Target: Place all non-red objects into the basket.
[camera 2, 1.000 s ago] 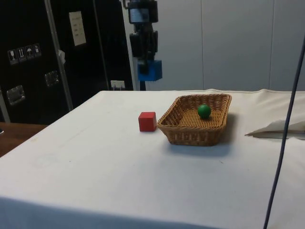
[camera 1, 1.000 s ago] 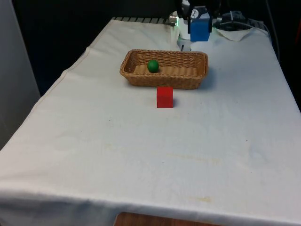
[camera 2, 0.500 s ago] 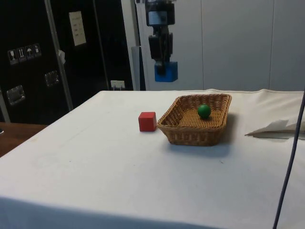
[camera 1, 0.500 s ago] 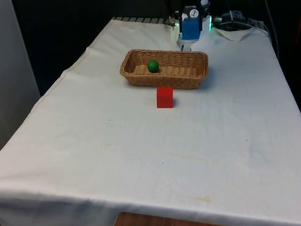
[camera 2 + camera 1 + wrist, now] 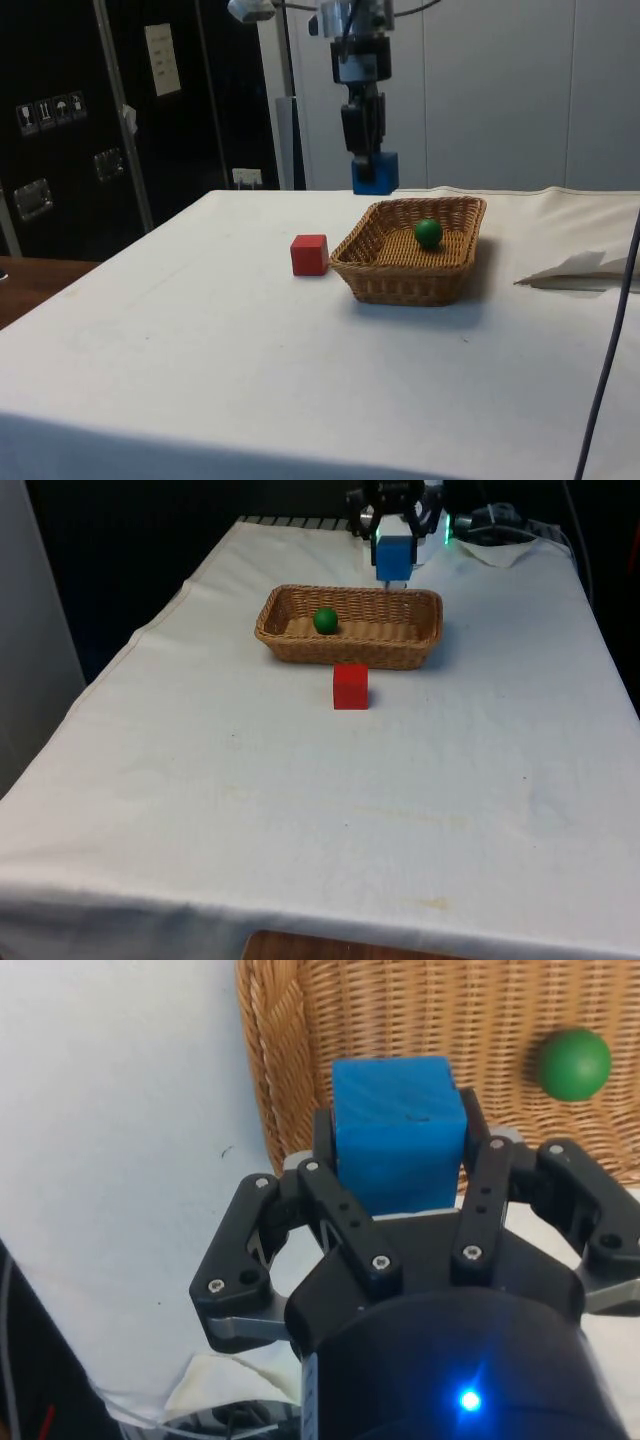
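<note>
My gripper [image 5: 392, 558] [image 5: 374, 175] [image 5: 398, 1145] is shut on a blue cube [image 5: 392, 556] [image 5: 375, 172] [image 5: 398, 1130] and holds it in the air above the right part of the wicker basket [image 5: 349, 626] [image 5: 410, 250] [image 5: 400, 1030]. A green ball [image 5: 325, 620] [image 5: 428, 233] [image 5: 573, 1063] lies inside the basket. In front of the basket, on the cloth, stands a red cube [image 5: 350, 686] [image 5: 310, 254], close to the basket's near wall.
Crumpled white paper [image 5: 500, 548] [image 5: 585, 267] and dark cables [image 5: 610, 300] lie at the table's far end, to the front view's right. The table's edges drop off on both sides.
The gripper has carried the blue cube towards the front view's left and lower, from beside the basket's near right corner to above its right part. The ball and red cube have not moved.
</note>
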{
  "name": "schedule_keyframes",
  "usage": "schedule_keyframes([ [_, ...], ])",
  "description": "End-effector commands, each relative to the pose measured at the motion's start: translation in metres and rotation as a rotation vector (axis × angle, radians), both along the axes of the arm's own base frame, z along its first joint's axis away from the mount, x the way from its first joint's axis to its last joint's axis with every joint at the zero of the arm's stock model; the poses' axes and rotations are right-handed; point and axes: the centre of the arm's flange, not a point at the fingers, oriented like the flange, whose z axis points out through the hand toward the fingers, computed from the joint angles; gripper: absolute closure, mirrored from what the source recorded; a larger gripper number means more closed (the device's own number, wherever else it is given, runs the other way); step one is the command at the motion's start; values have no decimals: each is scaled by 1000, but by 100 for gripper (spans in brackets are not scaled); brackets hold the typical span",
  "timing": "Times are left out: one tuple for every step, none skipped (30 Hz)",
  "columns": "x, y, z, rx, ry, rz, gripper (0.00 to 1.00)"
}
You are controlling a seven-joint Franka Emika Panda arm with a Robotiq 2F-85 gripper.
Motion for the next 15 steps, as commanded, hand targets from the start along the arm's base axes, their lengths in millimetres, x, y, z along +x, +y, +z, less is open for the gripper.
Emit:
schedule_keyframes([
  [-3,0,-5,-8,-6,1,94],
  [-4,-1,-8,-7,-5,0,94],
  [-6,-1,-12,-8,-3,0,94],
  [-5,0,-9,-1,4,-1,94],
  [-7,0,-14,-8,-3,1,94],
  [-10,0,-21,-8,-2,0,94],
  [-11,0,-24,-8,-2,-1,94],
  [-12,0,-26,-9,-2,-1,94],
  [-14,0,-30,-9,-1,0,94],
  [-15,0,-33,-9,-1,-2,94],
  [-16,1,-36,-10,-1,-1,94],
  [-15,1,-34,-10,7,-1,94],
  [-16,1,-39,-11,0,-1,94],
  [-17,1,-43,-11,1,-1,94],
  [-18,1,-49,-14,3,-1,94],
])
